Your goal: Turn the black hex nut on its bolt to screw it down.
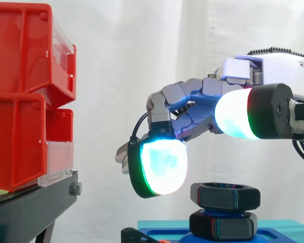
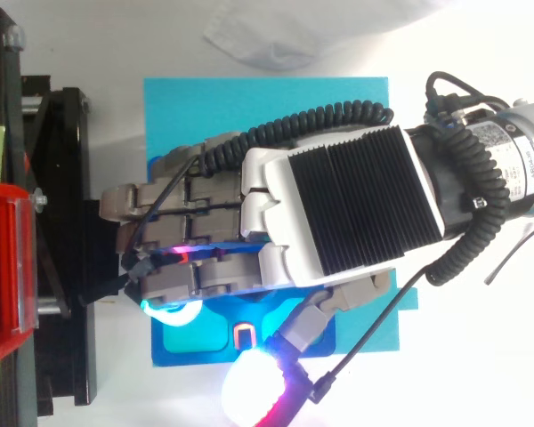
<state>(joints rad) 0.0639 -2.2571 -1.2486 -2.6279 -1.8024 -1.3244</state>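
Observation:
A black hex nut [image 1: 224, 196] sits high on its bolt, above a second black hex piece [image 1: 223, 224] on a blue base [image 1: 278, 226]. My hand [image 1: 202, 101] hovers over the nut, coming in from the right. Its fingers reach left and bend down at the tips. One glowing cyan fingertip [image 1: 162, 167] hangs just left of the nut and slightly above it, not touching. Another glowing pad [image 1: 235, 115] sits higher, toward the camera. Nothing is held. In the top view the hand [image 2: 338, 205] covers the nut over the blue base [image 2: 187, 98].
Stacked red bins [image 1: 20, 101] stand at the left on a black stand [image 1: 35, 202], a short gap from the fingertips. In the top view the stand [image 2: 62, 222] borders the blue base's left edge. A white curtain hangs behind.

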